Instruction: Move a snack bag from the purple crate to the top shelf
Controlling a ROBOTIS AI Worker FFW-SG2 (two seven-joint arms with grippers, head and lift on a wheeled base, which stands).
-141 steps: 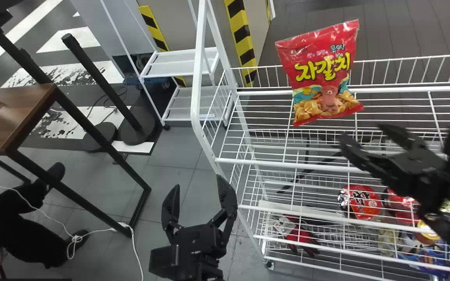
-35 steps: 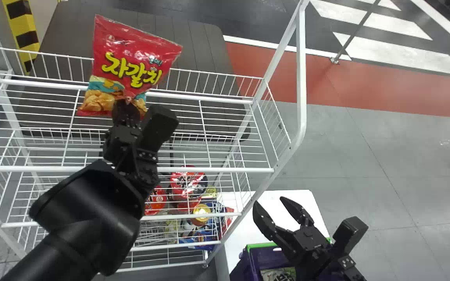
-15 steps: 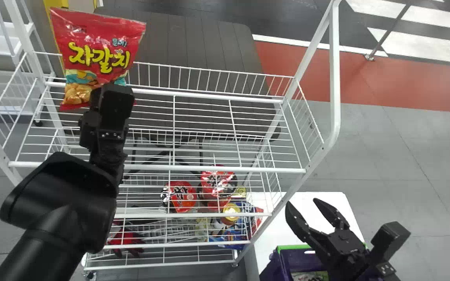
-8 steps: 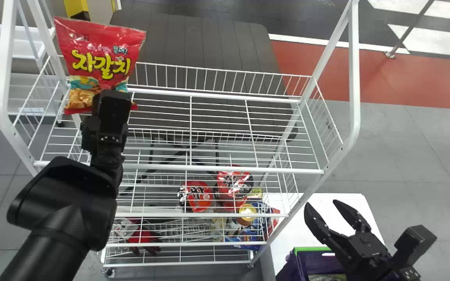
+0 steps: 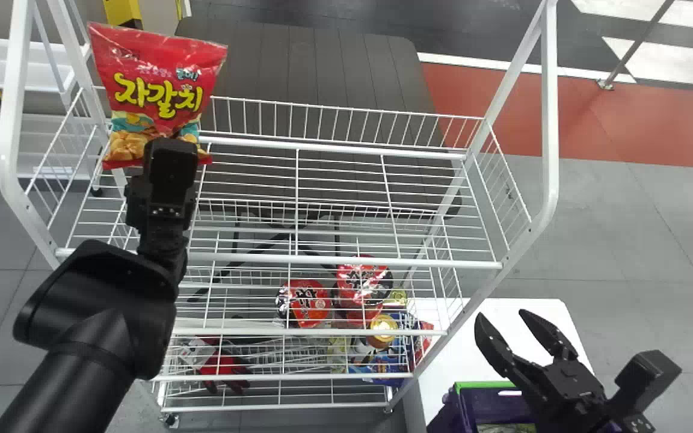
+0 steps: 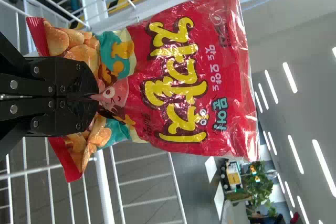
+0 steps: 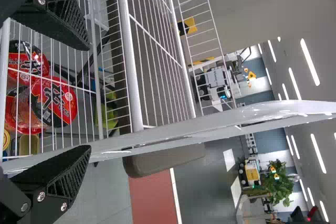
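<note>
The left gripper [image 5: 169, 168] held the snack bag [image 5: 157, 78] pinched at its lower middle, its fingers closed on the creased wrapper. The red bag stood up beyond and above those fingers, printed face toward the robot, its bottom corners spreading to either side of them. It was at the left end of the top shelf [image 5: 346, 261]; whether its bottom edge touched the wires, I could not tell. The shelf's wire basket stretched away to the right of the left gripper.

Lower than that gripper and to its right, seen through the wires, the rack's lower baskets held two red-and-black bowls [image 5: 307, 302] side by side, with a gold-lidded jar [image 5: 384, 328] and blue packets [image 5: 387, 365] close by. More directly below the gripper lay a pair of red gloves [image 5: 220, 365].

The right gripper [image 5: 502, 320] was spread wide, to the right of the rack. Below it, partly hidden behind it, sat the purple crate [image 5: 458, 394] with its green rim; a greenish package [image 5: 503, 428] showed inside, the rest of the contents hidden. A white table [image 5: 455, 367] lay just beside the crate, beneath the right gripper's fingers.
</note>
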